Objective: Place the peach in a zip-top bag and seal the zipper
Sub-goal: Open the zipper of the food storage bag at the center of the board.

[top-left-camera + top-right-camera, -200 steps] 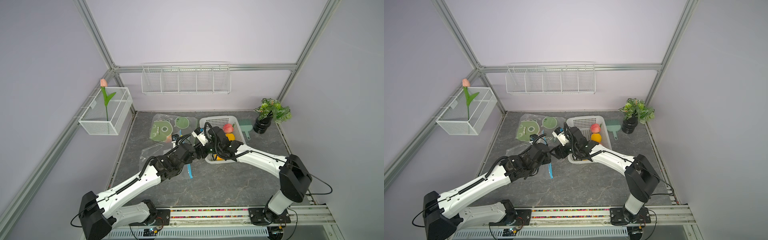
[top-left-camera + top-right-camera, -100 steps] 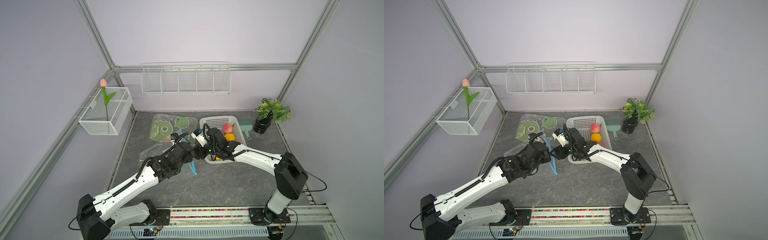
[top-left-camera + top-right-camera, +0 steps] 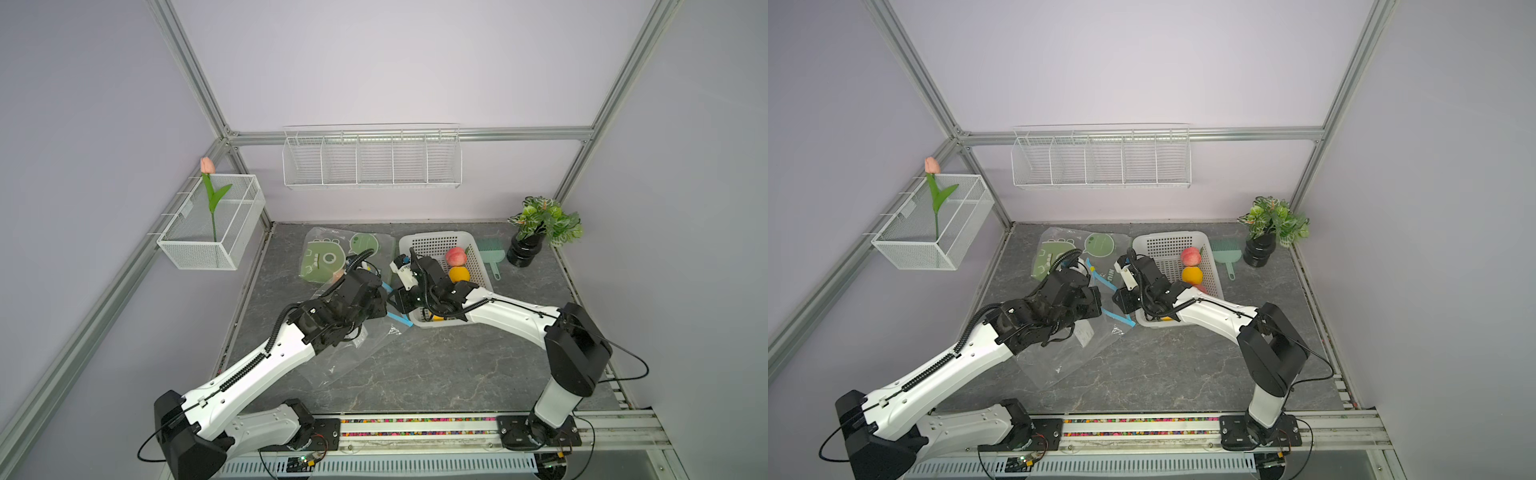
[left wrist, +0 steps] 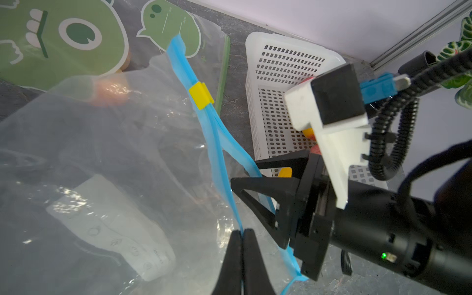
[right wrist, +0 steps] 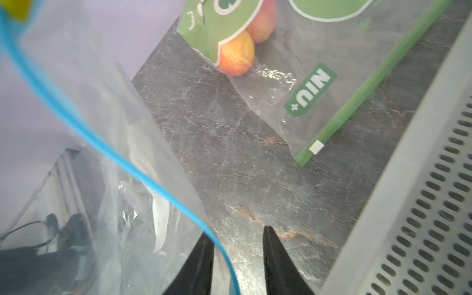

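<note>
Narrowing since a second ago, the right gripper point(image 5: 237, 231) held its jaws apart astride one blue lip point(image 5: 153, 184) of the zip-top bag point(image 4: 102, 153); left gripper point(image 4: 242, 233) clamped the other lip. Mouth-opening judged imminent; peach point(image 3: 455, 255) lay in basket point(image 3: 432, 245).

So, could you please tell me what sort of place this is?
Most likely a robot-learning lab cell: an aluminium frame with plain lilac walls, the left arm and right arm mounted on a base rail, and staged props like the artificial tulip.
</note>
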Motion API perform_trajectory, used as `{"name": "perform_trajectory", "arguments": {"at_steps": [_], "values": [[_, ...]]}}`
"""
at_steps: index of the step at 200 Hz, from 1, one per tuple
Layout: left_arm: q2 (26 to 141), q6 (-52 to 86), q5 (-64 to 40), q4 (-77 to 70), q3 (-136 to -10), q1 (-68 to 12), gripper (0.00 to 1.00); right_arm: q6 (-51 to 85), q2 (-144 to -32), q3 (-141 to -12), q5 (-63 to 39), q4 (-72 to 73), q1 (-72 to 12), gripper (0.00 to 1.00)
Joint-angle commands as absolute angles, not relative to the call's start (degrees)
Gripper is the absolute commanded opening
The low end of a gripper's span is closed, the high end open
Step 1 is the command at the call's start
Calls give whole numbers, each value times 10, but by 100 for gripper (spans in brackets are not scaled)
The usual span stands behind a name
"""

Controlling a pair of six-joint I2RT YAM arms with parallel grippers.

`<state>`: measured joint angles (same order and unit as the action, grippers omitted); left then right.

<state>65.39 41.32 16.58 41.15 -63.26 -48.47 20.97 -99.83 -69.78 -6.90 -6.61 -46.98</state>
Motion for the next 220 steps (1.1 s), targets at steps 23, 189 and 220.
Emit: {"name": "perform_trajectory", "arguments": {"at_steps": [23, 189, 220], "values": [[652, 374, 193, 468, -664, -482, 0, 259, -1016, -714, -3, -119, -473, 35], [630, 245, 118, 477, -692, -482, 0, 219, -1048, -810, 5, -157, -473, 36], [633, 238, 153, 508, -713, -482, 0, 254, -1051, -809, 43, -171, -473, 33]]}}
